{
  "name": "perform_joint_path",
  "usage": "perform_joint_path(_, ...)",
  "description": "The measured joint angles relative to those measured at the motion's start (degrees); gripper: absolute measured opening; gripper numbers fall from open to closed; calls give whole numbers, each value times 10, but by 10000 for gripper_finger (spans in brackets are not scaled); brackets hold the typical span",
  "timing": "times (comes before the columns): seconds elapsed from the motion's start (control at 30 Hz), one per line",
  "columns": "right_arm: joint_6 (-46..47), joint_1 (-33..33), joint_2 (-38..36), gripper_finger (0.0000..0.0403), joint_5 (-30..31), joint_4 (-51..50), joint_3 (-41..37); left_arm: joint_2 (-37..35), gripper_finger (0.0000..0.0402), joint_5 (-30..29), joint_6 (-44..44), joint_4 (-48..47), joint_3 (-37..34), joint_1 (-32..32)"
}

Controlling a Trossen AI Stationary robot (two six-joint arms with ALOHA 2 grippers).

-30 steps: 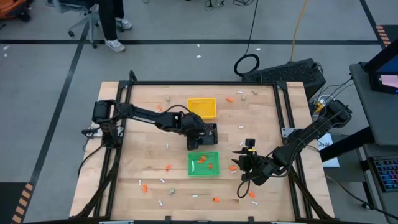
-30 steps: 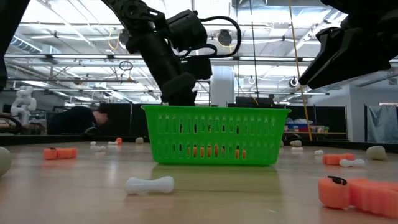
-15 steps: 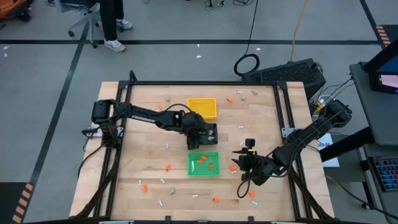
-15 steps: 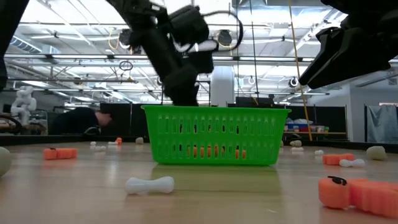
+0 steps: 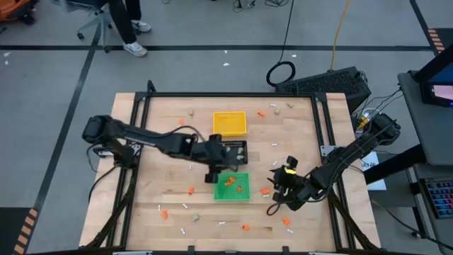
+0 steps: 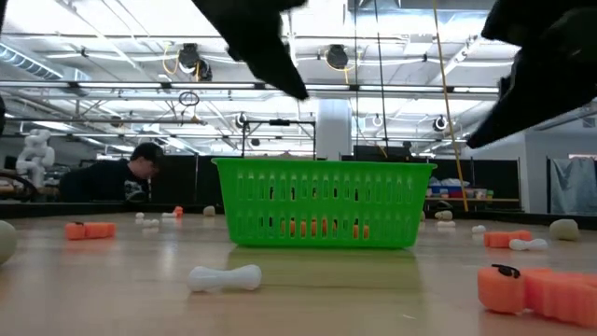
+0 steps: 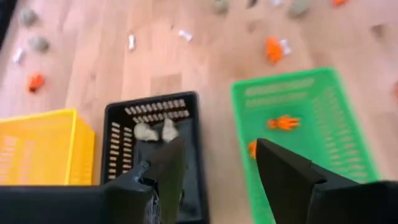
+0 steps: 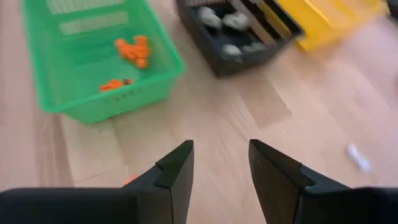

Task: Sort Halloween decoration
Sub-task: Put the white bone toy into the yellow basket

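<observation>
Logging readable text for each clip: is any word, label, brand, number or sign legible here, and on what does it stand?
None can be read.
A pale marking on the left arm's dark link in the high view is too small to read.
The square green plastic basket shows no label.

Green tray (image 6: 324, 203) holds orange bits (image 6: 322, 227); white stick (image 6: 225, 276) nearby
</observation>
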Motion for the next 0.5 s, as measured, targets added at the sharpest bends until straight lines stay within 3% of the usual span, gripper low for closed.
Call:
perform_joint_path(0.23, 209, -11, 0, 140, -20, -57, 0, -46, 194, -54, -38, 55, -49, -84)
perform_joint_path(0.37, 236, -37, 0, 145, -38, -66, 0, -46, 194, -104, -57, 96, -72, -130)
perform_joint_path(0.5, 261, -81, 0, 155, -118, -95, 0, -42, 194, -135, -85, 114, -82, -170)
